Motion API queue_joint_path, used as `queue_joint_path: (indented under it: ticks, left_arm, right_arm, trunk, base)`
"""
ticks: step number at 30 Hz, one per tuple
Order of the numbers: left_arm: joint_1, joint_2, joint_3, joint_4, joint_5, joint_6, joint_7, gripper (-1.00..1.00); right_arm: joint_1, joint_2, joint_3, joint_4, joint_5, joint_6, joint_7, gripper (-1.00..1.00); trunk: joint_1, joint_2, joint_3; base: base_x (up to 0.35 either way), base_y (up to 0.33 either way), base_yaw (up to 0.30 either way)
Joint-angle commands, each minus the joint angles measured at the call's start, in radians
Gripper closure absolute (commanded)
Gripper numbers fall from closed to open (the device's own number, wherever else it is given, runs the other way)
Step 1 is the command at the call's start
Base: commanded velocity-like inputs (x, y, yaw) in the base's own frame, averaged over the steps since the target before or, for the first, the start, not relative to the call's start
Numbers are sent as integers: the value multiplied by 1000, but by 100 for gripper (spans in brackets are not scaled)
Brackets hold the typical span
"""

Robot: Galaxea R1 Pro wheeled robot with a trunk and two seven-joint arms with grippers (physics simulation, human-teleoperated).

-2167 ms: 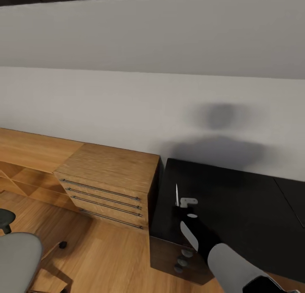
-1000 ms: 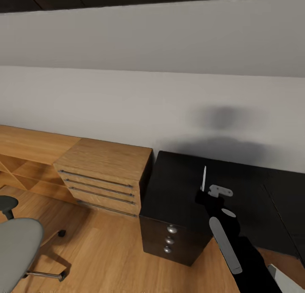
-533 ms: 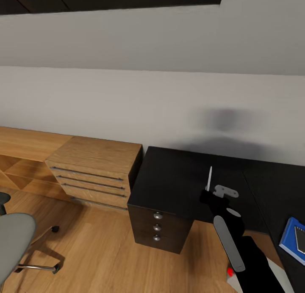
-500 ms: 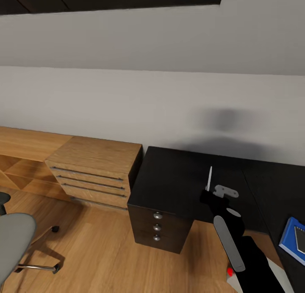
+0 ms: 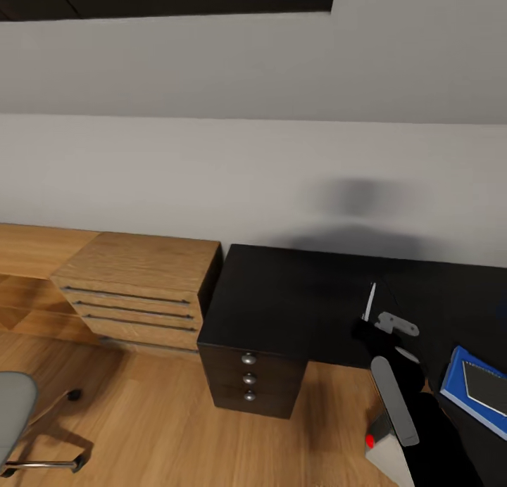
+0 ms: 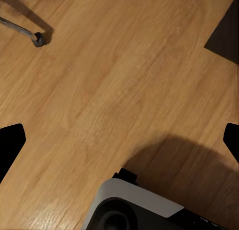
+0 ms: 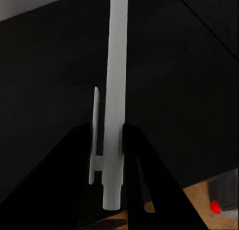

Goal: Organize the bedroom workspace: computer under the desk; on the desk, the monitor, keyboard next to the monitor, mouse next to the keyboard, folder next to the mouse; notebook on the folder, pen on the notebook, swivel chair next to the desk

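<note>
Beside the desk, a wooden drawer unit stands.

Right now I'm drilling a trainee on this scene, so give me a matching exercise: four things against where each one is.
Things:
1. pen
2. folder
3. notebook
4. chair

Places:
A. on the floor
B. held in the right gripper's jaws
C. lying on the folder
D. flat on the desk

Pairs: 1-B, 2-D, 3-C, 4-A
</note>
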Motion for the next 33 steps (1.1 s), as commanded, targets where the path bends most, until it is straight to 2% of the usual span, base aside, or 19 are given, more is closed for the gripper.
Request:
queue_joint_path:
  ticks: [1,7,14,23,29,33]
  left_arm:
    - [-1,1,-9,0,6,-4,8,-100]
    - [-1,1,-9,0,7,-4,8,-100]
    - [-1,1,-9,0,7,-4,8,-100]
    - [-1,0,-9,0,7,-4,9,-100]
    - [-1,0,-9,0,8,-4,7,-100]
    - [-1,-1,-9,0,6,-4,7,-100]
  right_arm:
    - [-1,-1,-27,13,-11,2,-7,100]
    - [-2,-3,-102,63,-11,-5,-1,100]
    - [-4,-10,-151,102,-11,-36,1,100]
    - [-5,-33,-182,121,-11,-64,3,100]
    - [-11,-60,-196,210,-12,-68,6,100]
    - [-22,-79,-200,252,-8,-68,47,100]
  trunk:
    - [0,-1,-1]
    - [0,-1,1]
    - [0,-1,1]
    - [0,-1,1]
    - [0,-1,1]
    - [0,-1,1]
  base:
    - [0,0,-262]
    - [0,0,-276]
    - [0,0,-290]
    - [0,0,-295]
    - [0,0,-296]
    - [0,0,-153]
